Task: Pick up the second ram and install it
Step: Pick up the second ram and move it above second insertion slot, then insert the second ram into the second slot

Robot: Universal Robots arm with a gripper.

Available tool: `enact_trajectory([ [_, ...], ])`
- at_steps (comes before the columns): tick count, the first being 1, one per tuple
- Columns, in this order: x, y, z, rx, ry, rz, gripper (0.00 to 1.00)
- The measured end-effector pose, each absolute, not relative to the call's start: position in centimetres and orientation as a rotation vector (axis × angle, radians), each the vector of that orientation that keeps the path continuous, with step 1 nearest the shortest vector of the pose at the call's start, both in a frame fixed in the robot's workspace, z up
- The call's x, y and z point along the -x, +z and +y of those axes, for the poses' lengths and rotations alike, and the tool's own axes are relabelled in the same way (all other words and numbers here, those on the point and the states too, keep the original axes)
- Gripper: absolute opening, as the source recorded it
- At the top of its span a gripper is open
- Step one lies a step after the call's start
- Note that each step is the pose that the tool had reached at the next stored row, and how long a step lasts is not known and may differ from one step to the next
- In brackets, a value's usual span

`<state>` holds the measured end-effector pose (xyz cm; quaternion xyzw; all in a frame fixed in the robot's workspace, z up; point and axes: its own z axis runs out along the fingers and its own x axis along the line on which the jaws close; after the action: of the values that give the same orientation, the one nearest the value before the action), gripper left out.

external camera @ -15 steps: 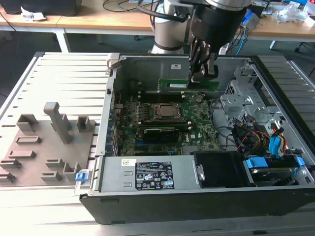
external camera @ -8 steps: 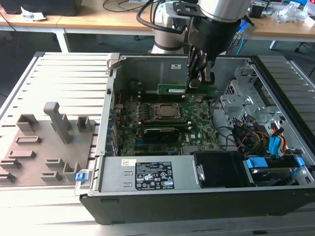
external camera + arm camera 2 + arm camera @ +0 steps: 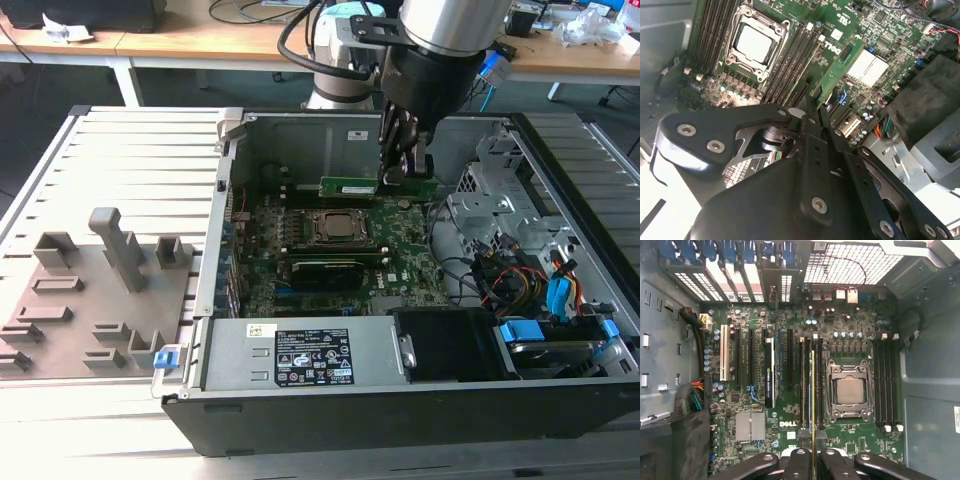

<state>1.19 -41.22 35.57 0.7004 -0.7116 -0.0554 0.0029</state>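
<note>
In the exterior view, the gripper (image 3: 398, 178) is seen reaching down into an open computer case (image 3: 400, 420), clenched on the second ram (image 3: 350, 187). The green stick is held level, on its long edge, above the motherboard (image 3: 410, 270) and close to the CPU socket (image 3: 338, 228). Whether its lower edge touches a slot cannot be told.

In the first wrist view, the second ram (image 3: 813, 390) is shown edge-on as a thin line running from the gripper (image 3: 813, 456) along the dark memory slots (image 3: 804, 385) just beside the CPU socket (image 3: 849, 390). A black card (image 3: 769, 372) and a finned heat sink (image 3: 750, 426) are seen further across the board. In the second wrist view, the black fingers (image 3: 810, 125) are shown pressed against both faces of the second ram (image 3: 835, 67), with the CPU socket (image 3: 757, 42) beyond.

The case is carried by a desk (image 3: 140, 170) with a ribbed grey top. Grey fixture blocks (image 3: 120, 250) are set on it toward the exterior view's left, well apart from the gripper. A wooden-topped desk (image 3: 200, 40) is seen at the back of the room.

Inside the case, a power supply (image 3: 300, 345) is mounted along the near wall. Coloured cables (image 3: 500, 275) and blue-tabbed drive bays (image 3: 560, 300) are held on the exterior view's right.
</note>
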Motion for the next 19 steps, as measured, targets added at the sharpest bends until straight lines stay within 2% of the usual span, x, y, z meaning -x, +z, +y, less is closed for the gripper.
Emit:
enact_trajectory([
  [9,-1.2,35.3,-41.2,-2.196,-0.174,-2.231,0.14],
  [19,-1.2,32.8,-41.1,-2.196,-0.175,-2.231,0.14],
])
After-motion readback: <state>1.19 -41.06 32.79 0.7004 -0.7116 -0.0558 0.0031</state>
